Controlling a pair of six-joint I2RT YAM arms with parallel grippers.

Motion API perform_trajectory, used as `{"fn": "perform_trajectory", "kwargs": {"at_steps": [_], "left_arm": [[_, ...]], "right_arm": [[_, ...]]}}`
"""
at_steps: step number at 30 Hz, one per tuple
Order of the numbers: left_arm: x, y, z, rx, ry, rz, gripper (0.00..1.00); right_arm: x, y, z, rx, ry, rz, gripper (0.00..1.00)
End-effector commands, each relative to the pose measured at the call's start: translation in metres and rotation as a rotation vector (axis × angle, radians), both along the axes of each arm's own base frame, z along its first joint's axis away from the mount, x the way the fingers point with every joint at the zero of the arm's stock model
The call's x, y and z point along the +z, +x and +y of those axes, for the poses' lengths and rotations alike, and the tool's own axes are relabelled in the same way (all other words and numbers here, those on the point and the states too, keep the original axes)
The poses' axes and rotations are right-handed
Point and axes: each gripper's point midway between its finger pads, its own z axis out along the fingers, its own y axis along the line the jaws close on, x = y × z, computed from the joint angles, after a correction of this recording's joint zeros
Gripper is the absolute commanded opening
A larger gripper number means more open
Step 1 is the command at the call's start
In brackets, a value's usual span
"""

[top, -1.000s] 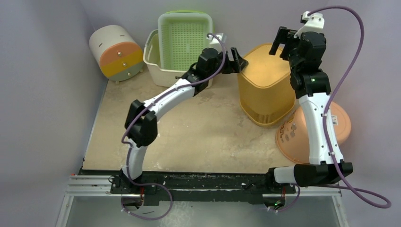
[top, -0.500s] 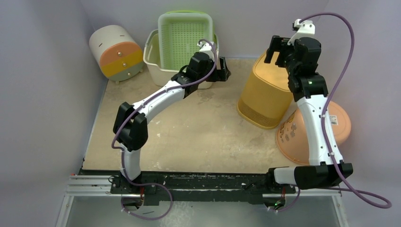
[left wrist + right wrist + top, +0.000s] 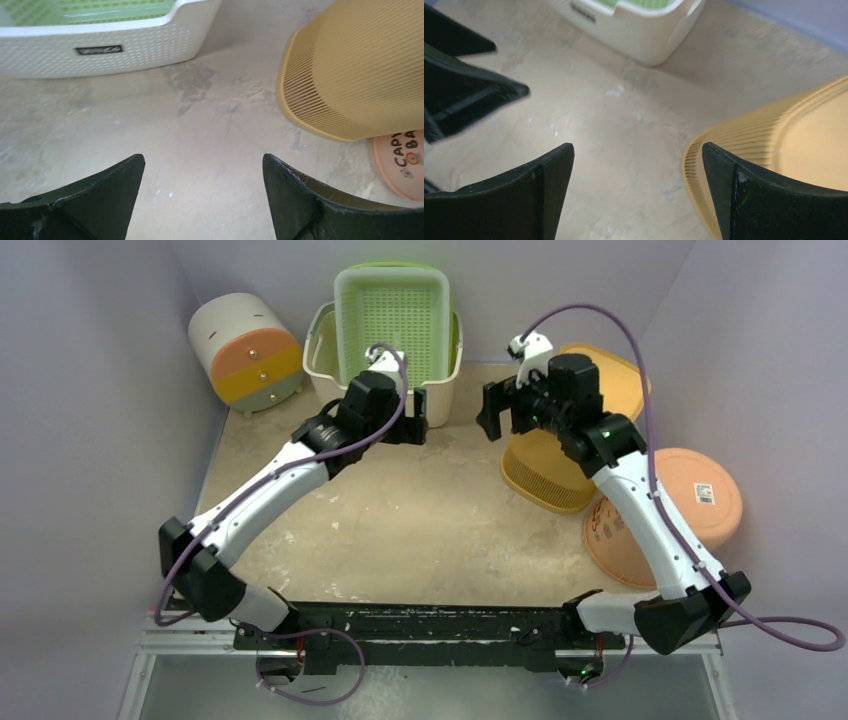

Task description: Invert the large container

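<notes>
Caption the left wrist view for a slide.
Open left tool over the tabletop, white basket beyond, ribbed yellow bin at right.

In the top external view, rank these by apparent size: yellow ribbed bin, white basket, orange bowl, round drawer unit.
1-2. Yellow ribbed bin and white basket: alike; the right arm partly hides the bin.
3. Orange bowl, slightly smaller.
4. Round drawer unit.

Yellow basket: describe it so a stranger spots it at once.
On the table, look to the back right corner, right of the white bin holding a green tray. The yellow basket sits there, just behind the orange bowl. It alone has finely ribbed, mustard-yellow sides, and it is taller than the smooth bowl.
</notes>
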Motion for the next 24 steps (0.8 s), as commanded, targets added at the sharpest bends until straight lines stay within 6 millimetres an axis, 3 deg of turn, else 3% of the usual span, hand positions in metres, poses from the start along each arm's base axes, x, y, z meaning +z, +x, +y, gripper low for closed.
{"fn": "perform_trajectory", "kwargs": {"at_steps": [1,4,8,13,17,21,24], "left_arm": [[-0.013,-0.028,0.051,0.084,0.125,0.017,0.85],[-0.015,-0.041,0.062,0.1,0.123,0.029,0.85],[-0.011,-0.048,0.071,0.124,0.109,0.016,0.85],[-0.009,-0.055,0.078,0.145,0.095,0.014,0.85],[-0.007,-0.064,0.085,0.167,0.055,0.008,0.85],[-0.009,-0.07,0.094,0.192,0.052,-0.002,0.86],[-0.012,-0.07,0.101,0.206,0.082,-0.012,0.86]], "right_arm": [[-0.044,-0.023,0.01,0.059,0.003,0.117,1.0],[-0.076,-0.023,0.004,0.03,-0.041,0.179,1.0],[-0.102,-0.011,-0.005,-0.052,-0.077,0.208,1.0],[-0.115,0.025,-0.037,-0.24,-0.14,0.14,1.0],[-0.134,0.056,-0.077,-0.365,-0.197,0.163,1.0],[-0.134,0.094,-0.115,-0.46,-0.205,0.115,1.0],[-0.131,0.122,-0.127,-0.498,-0.231,0.078,1.0]]}}
